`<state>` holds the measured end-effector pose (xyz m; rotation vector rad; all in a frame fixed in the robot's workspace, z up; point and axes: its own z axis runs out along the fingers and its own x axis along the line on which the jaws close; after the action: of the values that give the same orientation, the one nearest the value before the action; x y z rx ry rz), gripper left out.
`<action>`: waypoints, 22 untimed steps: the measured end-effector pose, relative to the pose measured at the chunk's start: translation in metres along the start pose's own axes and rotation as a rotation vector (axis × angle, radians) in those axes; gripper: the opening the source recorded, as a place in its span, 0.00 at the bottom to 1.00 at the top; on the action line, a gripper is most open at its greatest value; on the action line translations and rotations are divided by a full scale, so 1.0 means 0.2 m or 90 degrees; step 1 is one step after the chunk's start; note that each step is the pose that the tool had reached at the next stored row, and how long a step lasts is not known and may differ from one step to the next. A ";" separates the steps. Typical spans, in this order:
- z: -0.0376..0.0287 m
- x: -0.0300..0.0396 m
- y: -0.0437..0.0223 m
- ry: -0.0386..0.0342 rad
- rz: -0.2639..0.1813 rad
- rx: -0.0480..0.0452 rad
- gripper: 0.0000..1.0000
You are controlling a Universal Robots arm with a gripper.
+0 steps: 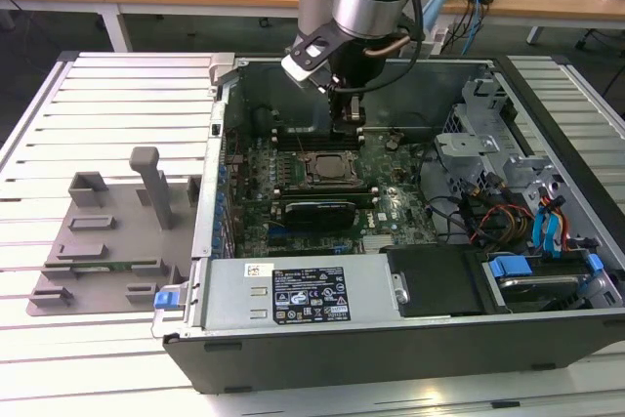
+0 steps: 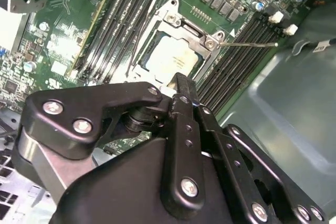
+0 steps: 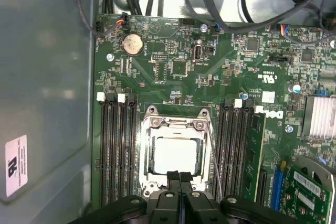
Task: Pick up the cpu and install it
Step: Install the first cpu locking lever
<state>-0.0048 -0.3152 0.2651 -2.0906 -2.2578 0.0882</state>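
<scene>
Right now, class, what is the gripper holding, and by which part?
Nothing: the gripper is shut and empty, and the cpu lies in the socket near its tips.

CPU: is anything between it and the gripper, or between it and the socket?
Nothing visible. In the first wrist view the cpu already lies in the socket, top uncovered; the shut gripper hangs above the socket's edge.

cpu (image 3: 176, 156) in socket (image 3: 176, 123) | socket between memory slots (image 3: 116, 150) | fixture (image 1: 107, 251) outside case (image 1: 410, 344), exterior view's left

Gripper (image 1: 347, 127) inside computer case (image 1: 391, 358), near motherboard socket (image 1: 327, 171)
</scene>
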 end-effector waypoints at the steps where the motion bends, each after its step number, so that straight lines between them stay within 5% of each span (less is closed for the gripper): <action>1: 0.000 0.000 0.000 -0.0012 -0.014 0.0001 0.11; 22: 0.000 0.000 0.000 -0.0197 -0.231 0.0017 0.11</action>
<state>-0.0047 -0.3152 0.2651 -1.6523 -2.6088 0.1047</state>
